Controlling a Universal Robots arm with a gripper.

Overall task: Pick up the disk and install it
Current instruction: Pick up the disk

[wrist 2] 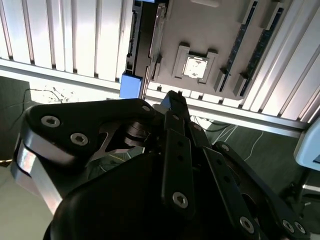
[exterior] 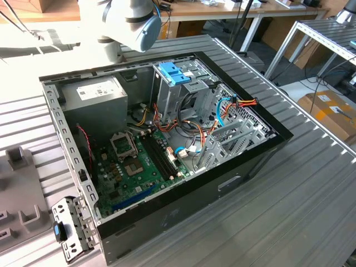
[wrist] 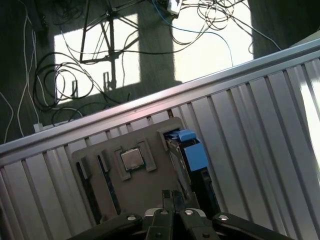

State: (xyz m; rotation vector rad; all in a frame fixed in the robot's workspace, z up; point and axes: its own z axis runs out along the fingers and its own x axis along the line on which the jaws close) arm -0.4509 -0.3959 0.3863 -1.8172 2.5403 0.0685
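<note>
The disk (wrist: pixel 176 156) stands on edge in a slot of a grey holder tray (wrist: pixel 145 187). A blue rail (wrist: pixel 194 151) is on its end toward the table edge. In the second wrist view the disk (wrist 2: pixel 146 45) appears as a dark slab with the blue rail (wrist 2: pixel 131 86). My gripper (wrist: pixel 172 196) hangs above the tray, close to the disk but apart from it. Its black fingers (wrist 2: pixel 175 107) are shut together with nothing between them. The open computer case (exterior: pixel 233 167) lies on the ribbed metal table, and part of my arm (exterior: pixel 133 22) is above its far side.
The tray also holds a processor chip (wrist: pixel 132 159) and memory sticks (wrist 2: pixel 250 30). Beyond the table edge (wrist: pixel 125 112) are floor cables. In the case are a grey power supply (exterior: pixel 94 97), a drive cage with a light-blue bracket (exterior: pixel 173 72) and a green board. A perforated metal bracket (exterior: pixel 69 228) lies beside the case.
</note>
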